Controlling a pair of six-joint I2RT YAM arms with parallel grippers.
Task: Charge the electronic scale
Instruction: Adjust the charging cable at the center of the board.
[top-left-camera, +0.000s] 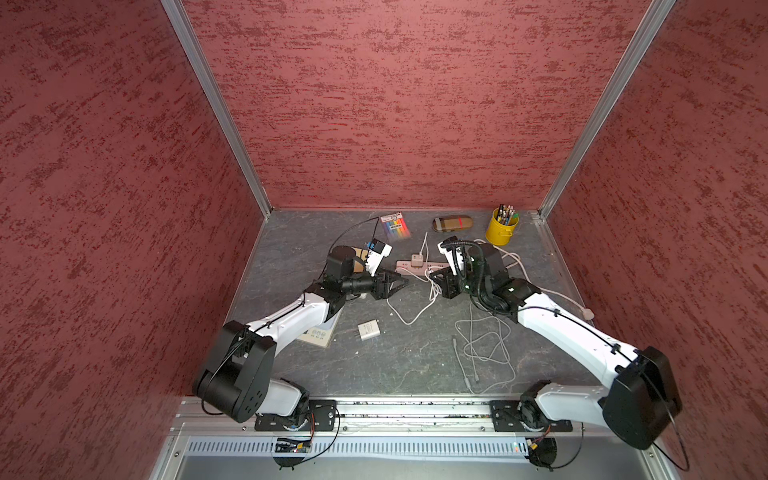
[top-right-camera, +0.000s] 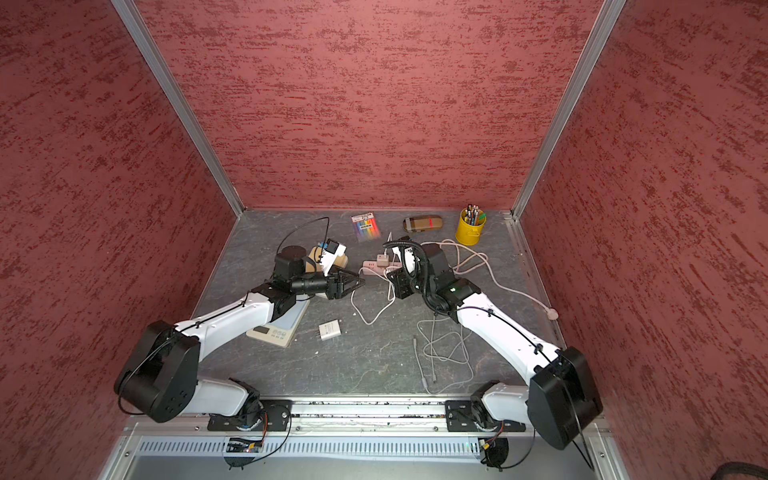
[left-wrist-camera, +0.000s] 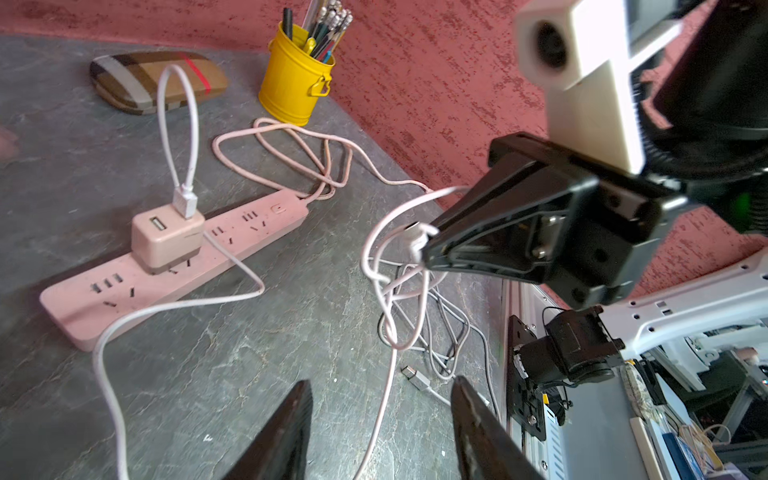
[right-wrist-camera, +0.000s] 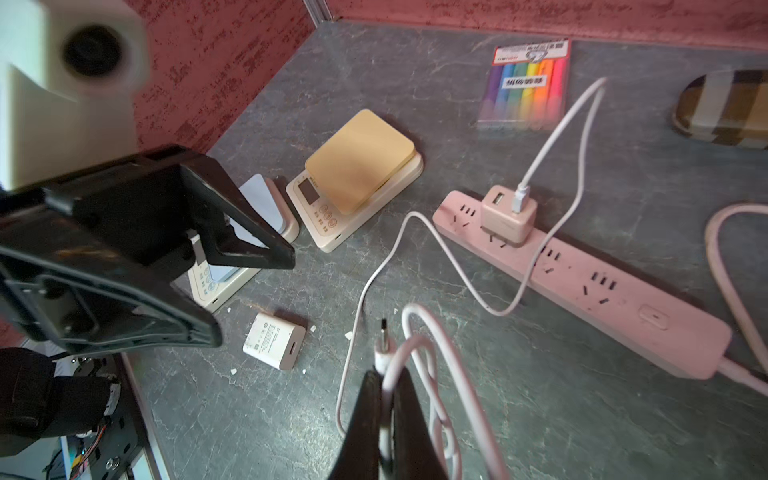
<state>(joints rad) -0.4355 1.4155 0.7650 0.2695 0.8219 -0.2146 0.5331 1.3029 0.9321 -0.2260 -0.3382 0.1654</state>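
Even diffuse light, soft shadows. Both top views sharp. Wrist views: fisheye bending at edges; white plastic camera housing (right-wrist-camera: 37, 104) blurred close-up, rainbow marker pack (right-wrist-camera: 525, 83) soft. Sheen on grey stone-look tabletop (right-wrist-camera: 540, 395).

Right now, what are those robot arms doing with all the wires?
They are getting ready to charge a scale. The right tool is shut on the small plug of a white cable that seems to run back to the pink charger on the power strip. The left tool is open and empty, close by. The gold-topped scale and the blue-topped scale have nothing plugged in yet.
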